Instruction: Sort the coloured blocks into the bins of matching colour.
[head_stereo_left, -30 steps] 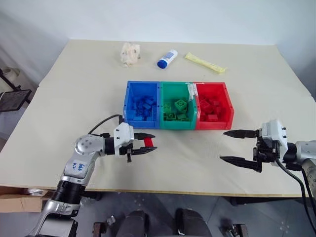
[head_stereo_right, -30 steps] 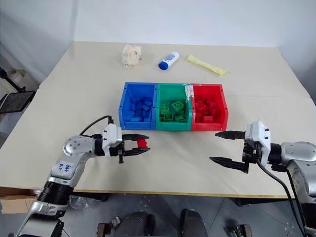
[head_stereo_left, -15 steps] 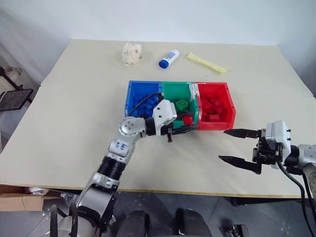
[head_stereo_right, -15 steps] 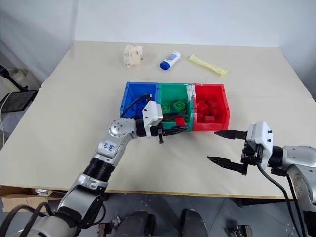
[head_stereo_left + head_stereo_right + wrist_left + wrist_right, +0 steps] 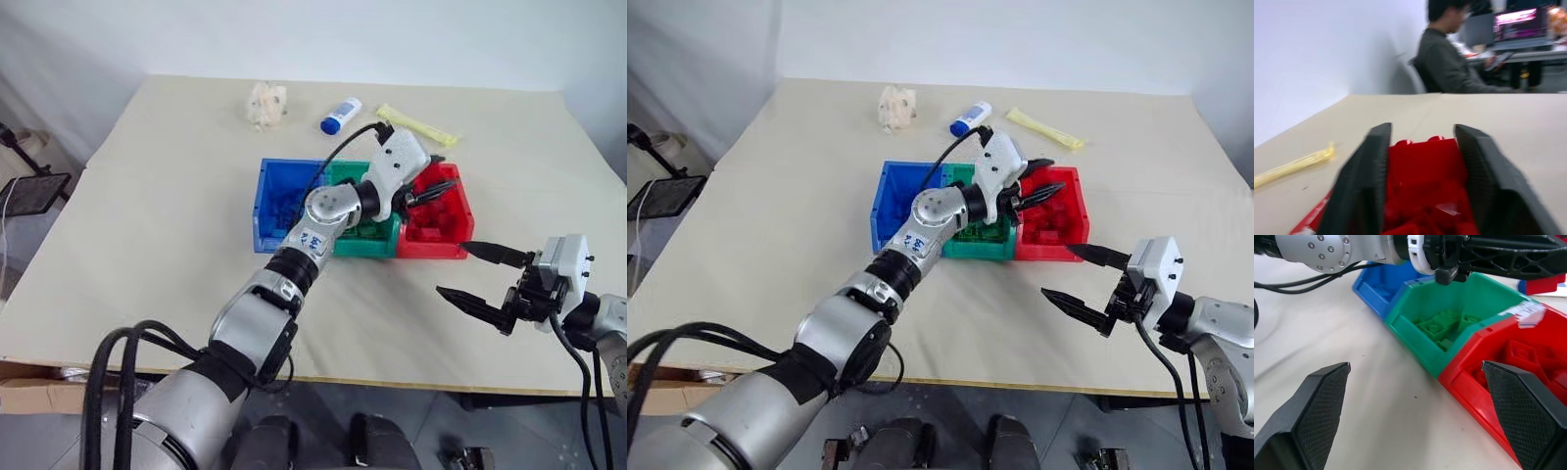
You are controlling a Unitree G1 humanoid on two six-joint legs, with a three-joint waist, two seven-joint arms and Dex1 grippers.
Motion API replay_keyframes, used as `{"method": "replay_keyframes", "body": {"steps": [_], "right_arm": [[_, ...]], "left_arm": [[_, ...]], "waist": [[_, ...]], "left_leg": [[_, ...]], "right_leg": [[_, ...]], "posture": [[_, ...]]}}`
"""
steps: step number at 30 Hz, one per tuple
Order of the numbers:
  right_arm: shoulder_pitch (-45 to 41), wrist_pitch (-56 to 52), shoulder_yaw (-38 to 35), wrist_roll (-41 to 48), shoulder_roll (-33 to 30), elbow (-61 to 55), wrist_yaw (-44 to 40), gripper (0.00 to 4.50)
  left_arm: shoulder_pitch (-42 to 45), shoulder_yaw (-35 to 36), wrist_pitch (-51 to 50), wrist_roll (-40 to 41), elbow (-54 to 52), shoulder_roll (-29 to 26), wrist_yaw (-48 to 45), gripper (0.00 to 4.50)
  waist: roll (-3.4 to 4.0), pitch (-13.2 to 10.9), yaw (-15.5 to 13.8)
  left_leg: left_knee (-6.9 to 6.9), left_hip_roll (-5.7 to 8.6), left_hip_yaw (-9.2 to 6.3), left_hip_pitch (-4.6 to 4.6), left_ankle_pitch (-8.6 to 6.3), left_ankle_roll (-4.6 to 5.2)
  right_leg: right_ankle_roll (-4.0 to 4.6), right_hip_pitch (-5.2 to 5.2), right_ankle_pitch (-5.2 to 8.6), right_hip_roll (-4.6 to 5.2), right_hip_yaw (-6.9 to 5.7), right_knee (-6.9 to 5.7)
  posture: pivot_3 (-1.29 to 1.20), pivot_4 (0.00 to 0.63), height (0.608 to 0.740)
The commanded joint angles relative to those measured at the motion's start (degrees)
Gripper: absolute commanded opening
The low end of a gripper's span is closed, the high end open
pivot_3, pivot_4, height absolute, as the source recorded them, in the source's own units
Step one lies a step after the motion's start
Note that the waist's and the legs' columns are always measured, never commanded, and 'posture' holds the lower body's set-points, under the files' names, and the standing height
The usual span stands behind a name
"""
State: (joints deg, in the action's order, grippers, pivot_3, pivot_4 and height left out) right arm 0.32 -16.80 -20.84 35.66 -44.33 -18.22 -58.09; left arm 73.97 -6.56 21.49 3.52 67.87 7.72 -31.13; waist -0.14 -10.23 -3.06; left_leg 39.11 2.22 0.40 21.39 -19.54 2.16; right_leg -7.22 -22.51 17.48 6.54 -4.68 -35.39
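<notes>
Beige bench: my left end effector hovers over the red bin, fingers parted around a red block; right end effector gapes wide, empty.

Counter: pale beige top, matte.
Crumpled whitish wad: on far part of counter, toward robot's left.
White bottle with blue cap: lying on side, just right of wad, apart from it.
Yellow packet: long, flat, lying at slant right of bottle; also seen in left wrist view.
Person: dark top, seated beyond counter's edge, at desk with lit monitor.
Cardboard box: on floor under counter's near left edge.
</notes>
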Motion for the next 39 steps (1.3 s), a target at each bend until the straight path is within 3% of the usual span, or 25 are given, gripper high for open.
{"method": "replay_keyframes", "body": {"steps": [1,3,10,14,21,28,39], "right_arm": [[0.9,0.5,-2.7,1.2,0.0,-2.5,0.7,4.50],[1.1,0.6,-2.8,1.3,-0.1,-2.4,0.7,4.50],[-1.9,0.7,-0.8,0.6,-0.9,0.3,-0.7,4.50],[-3.4,0.9,0.2,-0.1,-1.7,2.2,-2.7,4.50],[-6.1,1.3,1.7,-1.1,-3.2,5.9,-6.1,4.50],[-8.6,1.8,4.1,-3.1,-4.4,9.2,-9.6,4.50],[-10.5,5.1,6.9,-7.3,-6.5,15.1,-14.3,4.50]], "left_arm": [[2.3,0.8,3.1,-1.4,1.0,2.2,0.6,3.36],[1.8,1.2,4.0,-1.1,0.4,0.9,-2.0,3.96],[-5.6,2.2,4.3,3.1,-10.0,-3.9,-17.4,3.96],[-16.5,1.1,-6.5,7.5,-28.9,-10.8,-27.3,3.96],[-31.1,1.6,-23.9,11.0,-52.1,-25.8,-32.3,3.96],[-40.9,4.4,-29.7,14.1,-59.2,-37.2,-36.5,3.96],[-48.8,11.8,-25.9,17.3,-57.7,-42.5,-36.7,3.96]], "waist": [[-0.01,0.0,0.0],[-0.01,0.0,0.0],[0.02,0.0,0.1],[0.06,0.0,1.0],[0.08,0.0,1.7],[0.09,0.1,1.7],[0.09,0.1,1.7]], "left_leg": [[0.00,0.00,0.00,0.00,0.00,0.00],[0.01,0.01,0.01,0.01,0.00,0.00],[0.03,0.02,0.03,0.00,0.00,0.00],[0.02,-0.05,0.03,-0.04,0.00,-0.01],[0.05,-0.07,-0.06,-0.07,0.00,-0.01],[0.09,0.00,-0.38,-0.04,-0.01,-0.01],[0.10,-0.03,-0.37,-0.03,-0.01,-0.01]], "right_leg": [[0.00,-0.01,0.00,0.00,0.00,-0.01],[0.00,-0.02,0.00,0.01,0.00,-0.01],[-0.01,-0.02,0.00,0.00,0.01,-0.02],[0.00,-0.05,0.00,-0.03,0.05,-0.12],[0.01,-0.03,0.00,0.03,0.22,-0.16],[0.03,0.09,0.01,0.13,0.39,-0.10],[0.04,0.10,0.01,0.24,0.38,-0.07]], "posture": [[0.00,0.150,0.740],[0.00,0.150,0.740],[0.00,0.150,0.740],[0.00,0.150,0.740],[0.00,0.150,0.740],[0.00,0.150,0.740],[0.00,0.150,0.740]]}}
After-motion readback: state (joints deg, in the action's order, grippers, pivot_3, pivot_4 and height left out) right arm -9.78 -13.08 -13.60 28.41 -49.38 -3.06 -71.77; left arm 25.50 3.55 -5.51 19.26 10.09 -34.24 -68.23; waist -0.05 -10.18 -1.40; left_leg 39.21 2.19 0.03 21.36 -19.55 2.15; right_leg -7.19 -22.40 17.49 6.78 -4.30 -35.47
